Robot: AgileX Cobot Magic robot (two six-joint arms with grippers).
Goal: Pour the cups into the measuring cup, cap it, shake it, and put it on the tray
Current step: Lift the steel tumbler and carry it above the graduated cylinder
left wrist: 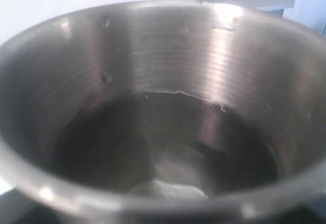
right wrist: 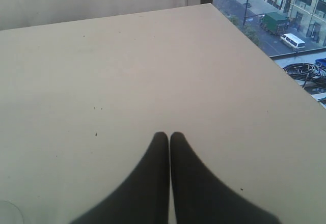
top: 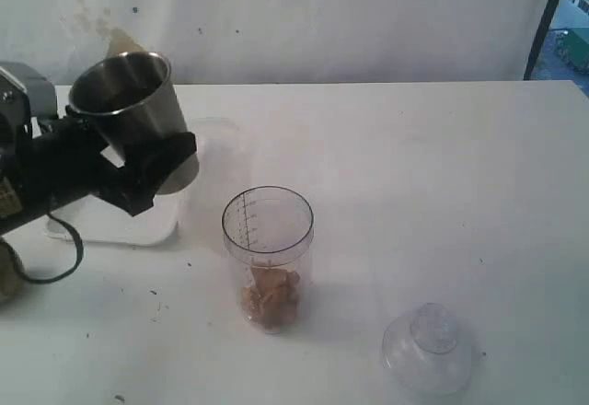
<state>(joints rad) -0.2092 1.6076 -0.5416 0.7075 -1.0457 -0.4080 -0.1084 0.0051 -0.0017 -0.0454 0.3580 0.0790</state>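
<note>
The steel tumbler (top: 129, 101) is gripped around its lower body by the left end effector (top: 156, 166), whose jaws are spread wide on it. It is held raised at the far left, above the tray (top: 120, 232). Liquid is seen inside it in the left wrist view. The right end effector (right wrist: 169, 147) is pressed shut and empty over the bare surface (top: 414, 166).

The tumbler is to be carried right until its rim stands just over the measuring cup (top: 268, 239), which stands upright at the centre with brown pieces at its bottom. It should then be tipped slowly, so that the stream falls inside the clear wall and not over it. The cap (top: 429, 345) lies near right, well apart.

The tumbler's long axis is tilted: its base points down and right, and its mouth opens up and left, away from the measuring cup.
</note>
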